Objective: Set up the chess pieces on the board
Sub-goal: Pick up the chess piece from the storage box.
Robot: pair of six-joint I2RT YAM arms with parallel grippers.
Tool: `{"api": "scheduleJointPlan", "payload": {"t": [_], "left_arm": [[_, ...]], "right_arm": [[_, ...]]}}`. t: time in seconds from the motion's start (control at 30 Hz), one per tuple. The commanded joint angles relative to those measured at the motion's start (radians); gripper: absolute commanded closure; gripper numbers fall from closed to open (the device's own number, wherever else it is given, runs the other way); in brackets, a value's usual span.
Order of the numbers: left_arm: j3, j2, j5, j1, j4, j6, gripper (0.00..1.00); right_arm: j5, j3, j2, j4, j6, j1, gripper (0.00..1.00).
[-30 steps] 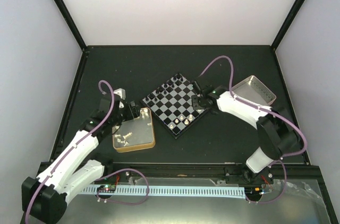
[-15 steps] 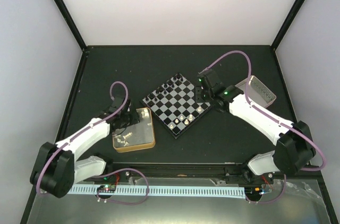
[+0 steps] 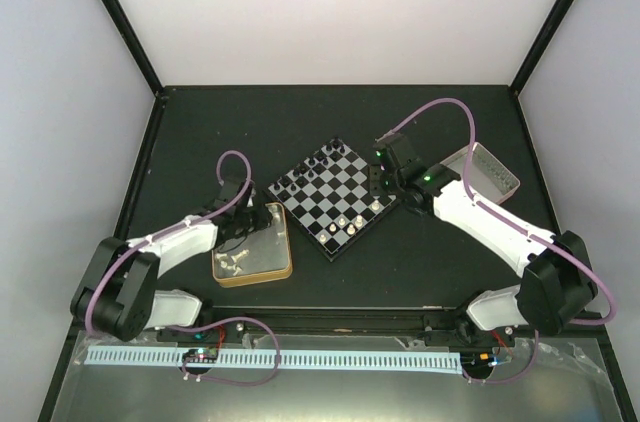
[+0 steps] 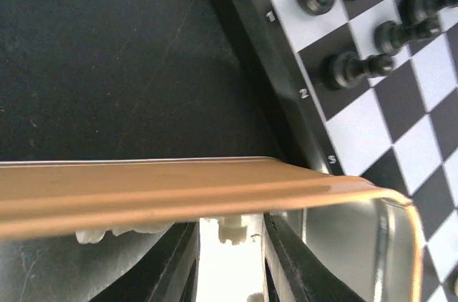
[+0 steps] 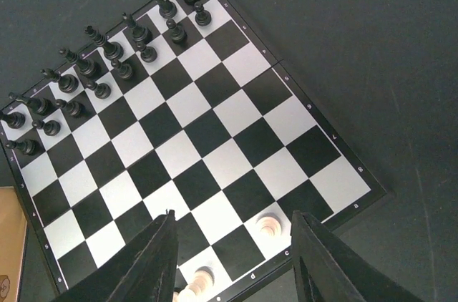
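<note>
2 arms show in the top view. We see the left gripper [image 3: 243, 229] down in the gold-rimmed tin [image 3: 286, 254], with loose cream pieces [image 3: 232, 261] lying in the tin beside it. We cannot tell its finger state from up here. The board [image 3: 318, 204] sits mid-table, turned like a diamond, on the dark table [image 3: 420, 262] and just right of the tin. Black pieces [image 3: 318, 158] line its far-left edge, and a few more cream pieces stand along its near-right edge. The right gripper [image 3: 377, 185] hangs over the board's right corner. A silver tray [image 3: 492, 170] lies behind that arm (partly hidden by it).

Left wrist view: the tin's gold rim runs across the frame. Below it, 2 fingers [image 4: 182, 266] stand narrowly apart with 1 cream piece [image 4: 232, 230] between them. We cannot tell whether they are pinching it. The board's corner fills the upper right, with black pieces on its squares.

Right wrist view: the fingers [image 5: 161, 259] are wide apart and hold nothing, above the board's near edge. 16 black pieces stand in 2 rows along the far-left side. Cream pieces sit on the edge squares between the fingers.
</note>
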Motion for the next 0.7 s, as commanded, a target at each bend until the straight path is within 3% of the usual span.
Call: {"api": "scheduleJointPlan", "payload": {"t": [0.0,0.23,0.43,0.57,0.67], "left_arm": [[0.039,0.069,0.012,-0.008,0.037,-0.011,0.76],[0.057,0.134,0.013,-0.016,0.011,-0.008,0.83],[0.058,0.092,0.009,-0.019,-0.041,0.016,0.94],[0.057,-0.008,0.041,-0.019,-0.106,0.063,0.96],[0.059,-0.132,0.125,-0.019,-0.138,0.129,0.97]], "right_arm": [[0.002,-0.008,-0.02,0.017,0.016,-0.002,0.55],[0.008,-0.012,-0.036,0.013,0.019,-0.002,0.55],[-0.038,-0.004,-0.052,0.015,0.022,-0.002,0.56],[-0.196,-0.002,-0.062,0.044,-0.003,-0.003,0.55],[-0.415,-0.014,-0.059,0.107,-0.022,-0.002,0.54]]}}
